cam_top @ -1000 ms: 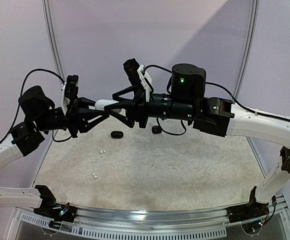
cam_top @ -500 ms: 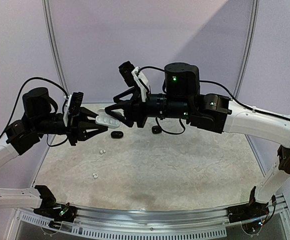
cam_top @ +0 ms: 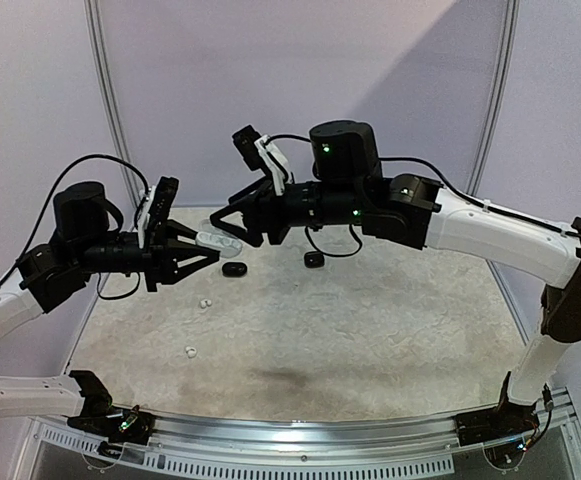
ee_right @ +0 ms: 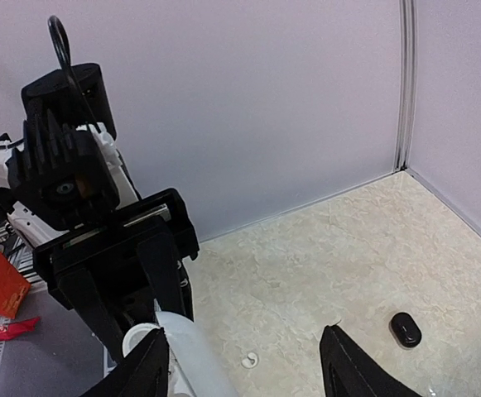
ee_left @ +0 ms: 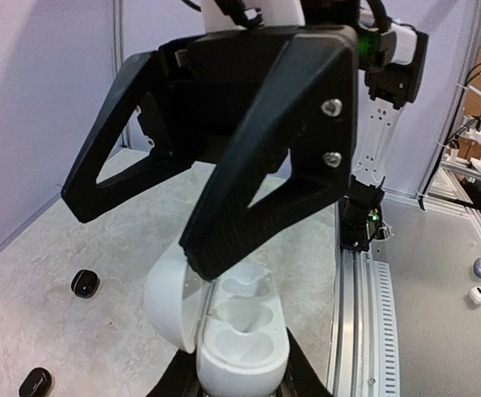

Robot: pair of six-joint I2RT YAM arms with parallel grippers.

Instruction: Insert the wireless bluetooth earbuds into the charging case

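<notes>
White charging case, lid open, pinched in L tool; R tool spread.

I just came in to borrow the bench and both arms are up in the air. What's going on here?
The left claw holds a white charging case above the table, lid open and its wells empty. The right claw, open, is right at the case, one finger by the lid. No earbud is in either claw; two white earbuds lie on the table below.
</notes>
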